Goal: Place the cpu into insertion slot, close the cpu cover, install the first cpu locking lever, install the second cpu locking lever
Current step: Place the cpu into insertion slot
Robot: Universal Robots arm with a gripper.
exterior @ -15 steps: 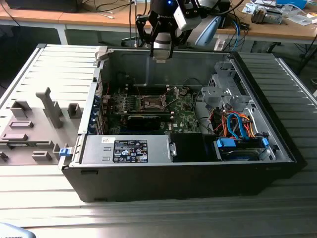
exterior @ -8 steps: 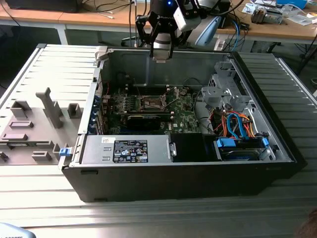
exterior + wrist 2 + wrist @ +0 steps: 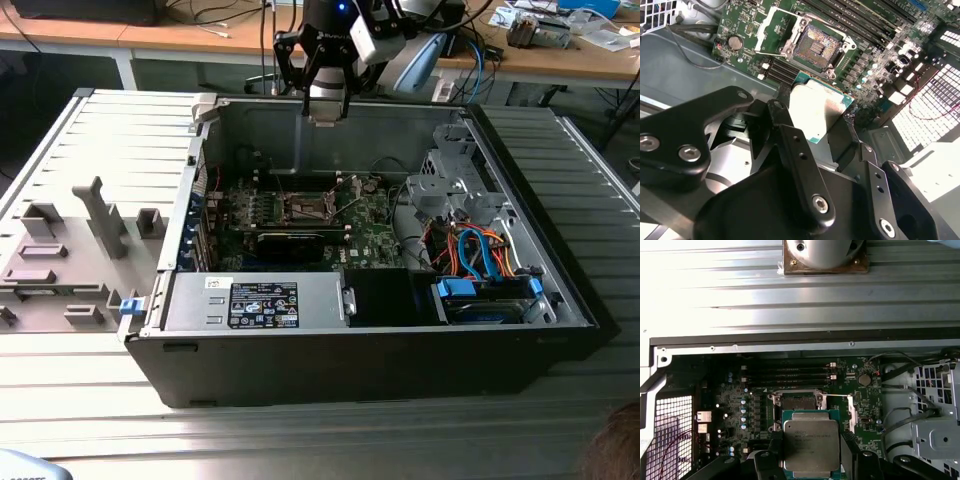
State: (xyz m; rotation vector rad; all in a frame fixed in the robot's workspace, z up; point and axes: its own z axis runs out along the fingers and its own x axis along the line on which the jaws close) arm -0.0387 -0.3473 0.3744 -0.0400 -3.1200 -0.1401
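Hand [image 3: 815, 120]: pinching cpu [image 3: 810, 440] by its edges, aloft.
Insertion slot [image 3: 814, 44]: empty; cpu cover [image 3: 766, 30] swung open.
Progress: cpu picked up, other steps outstanding.

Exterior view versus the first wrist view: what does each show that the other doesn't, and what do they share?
The exterior view adds the whole open computer case, its power supply, the blue and orange cables and a grey fixture tray on the exterior view's left. The first wrist view adds the silvery top of the cpu held in the gripper, the coin cell battery and the memory slots. Both show the gripper, the green motherboard and its open insertion slot.
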